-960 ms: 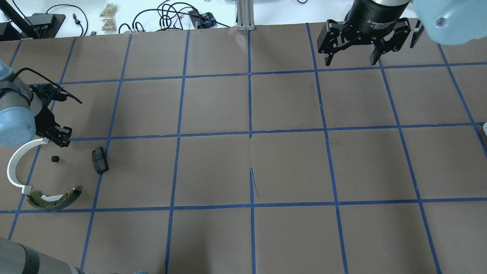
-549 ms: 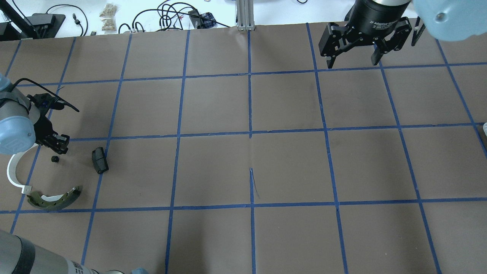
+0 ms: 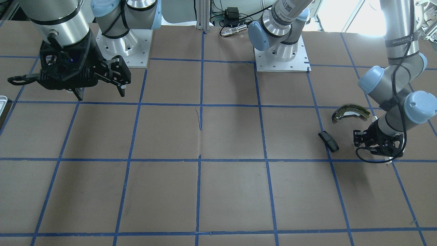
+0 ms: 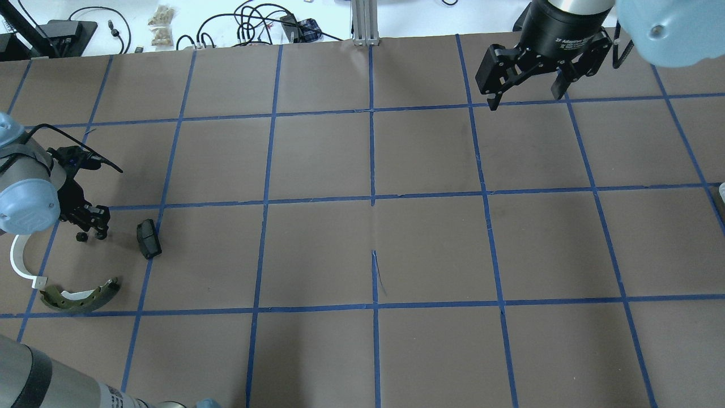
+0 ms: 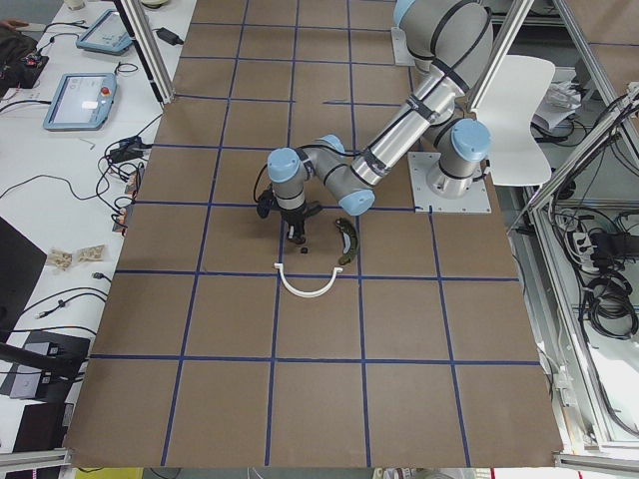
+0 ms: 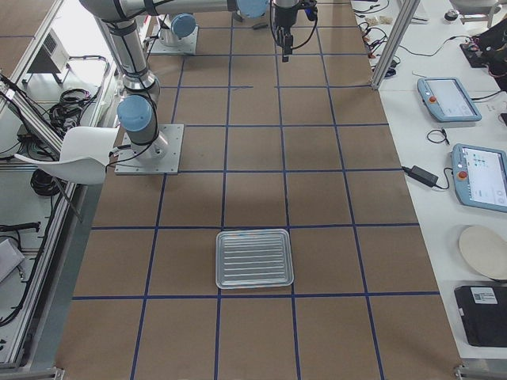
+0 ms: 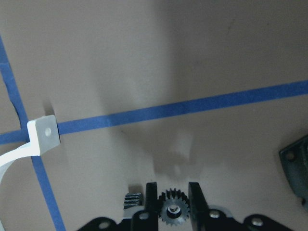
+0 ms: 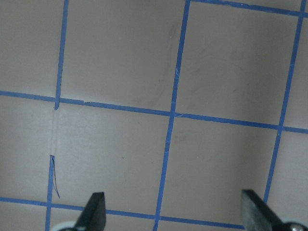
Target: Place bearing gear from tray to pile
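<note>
My left gripper [image 4: 92, 222] is low over the paper beside the pile. In the left wrist view [image 7: 173, 191] it is shut on a small dark bearing gear [image 7: 172, 211]. A second small dark gear [image 4: 81, 237] lies on the paper just beside the fingers [image 7: 133, 199]. The pile holds an olive brake shoe [image 4: 79, 297], a white plastic arc [image 4: 20, 260] and a black oblong block [image 4: 148, 238]. The tray [image 6: 254, 259] lies far off on my right side, and only its edge [image 4: 720, 195] shows overhead. My right gripper [image 4: 525, 97] is open and empty, high over the far right of the table.
The table is brown paper with a blue tape grid [image 4: 372, 198]. Cables and small parts [image 4: 249, 22] lie beyond the far edge. The arm bases [image 3: 281, 54] stand at the robot's side. The white arc's end [image 7: 43, 134] and the block's corner [image 7: 296, 163] flank the left gripper.
My left gripper has moved nearer along the table toward the small gear on the paper and the pile. My right gripper has shifted slightly and stays open.
</note>
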### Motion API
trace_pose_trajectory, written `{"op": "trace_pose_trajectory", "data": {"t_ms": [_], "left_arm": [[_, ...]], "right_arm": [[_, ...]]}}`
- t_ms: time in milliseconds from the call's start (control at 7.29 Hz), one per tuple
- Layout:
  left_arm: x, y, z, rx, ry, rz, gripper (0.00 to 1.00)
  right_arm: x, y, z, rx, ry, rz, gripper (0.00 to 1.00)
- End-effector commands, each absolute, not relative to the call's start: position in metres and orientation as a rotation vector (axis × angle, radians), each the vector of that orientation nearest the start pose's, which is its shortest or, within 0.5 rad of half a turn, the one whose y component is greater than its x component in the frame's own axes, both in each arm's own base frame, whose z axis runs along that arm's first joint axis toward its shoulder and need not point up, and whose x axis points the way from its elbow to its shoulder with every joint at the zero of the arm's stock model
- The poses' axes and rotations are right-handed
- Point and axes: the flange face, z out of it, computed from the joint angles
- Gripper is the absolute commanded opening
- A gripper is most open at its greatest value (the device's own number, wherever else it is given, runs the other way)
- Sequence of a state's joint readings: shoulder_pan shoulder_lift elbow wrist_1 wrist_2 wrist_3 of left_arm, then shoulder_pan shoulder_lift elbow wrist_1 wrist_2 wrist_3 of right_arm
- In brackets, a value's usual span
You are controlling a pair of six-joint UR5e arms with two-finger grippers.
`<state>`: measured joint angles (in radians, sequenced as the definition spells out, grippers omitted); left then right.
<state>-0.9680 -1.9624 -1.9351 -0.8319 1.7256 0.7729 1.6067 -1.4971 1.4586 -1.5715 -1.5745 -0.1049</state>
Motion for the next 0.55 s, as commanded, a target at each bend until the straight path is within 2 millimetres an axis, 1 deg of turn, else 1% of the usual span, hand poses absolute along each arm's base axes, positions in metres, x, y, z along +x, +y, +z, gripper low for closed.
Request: {"op": "trace_pose_trajectory", "data": {"t_ms": [0, 137, 274, 411], "left_arm": [[0.202, -0.521, 0.204, 0.264, 3.0, 0.143, 0.89], [0.17, -0.53, 0.228, 0.274, 3.0, 0.122, 0.99], [0.122, -0.545, 0.264, 0.348, 2.985, 0.106, 1.0], [0.078, -0.551, 0.301, 0.275, 3.011, 0.132, 0.99]], "right_arm": [[0.152, -0.522, 0.506, -0.224, 3.137, -0.067, 1.0], [0.154, -0.521, 0.508, -0.195, 3.136, -0.089, 1.0], [0.154, -0.522, 0.507, -0.016, 3.14, -0.092, 1.0], [0.154, -0.52, 0.506, 0.041, 3.14, -0.085, 1.0]]}}
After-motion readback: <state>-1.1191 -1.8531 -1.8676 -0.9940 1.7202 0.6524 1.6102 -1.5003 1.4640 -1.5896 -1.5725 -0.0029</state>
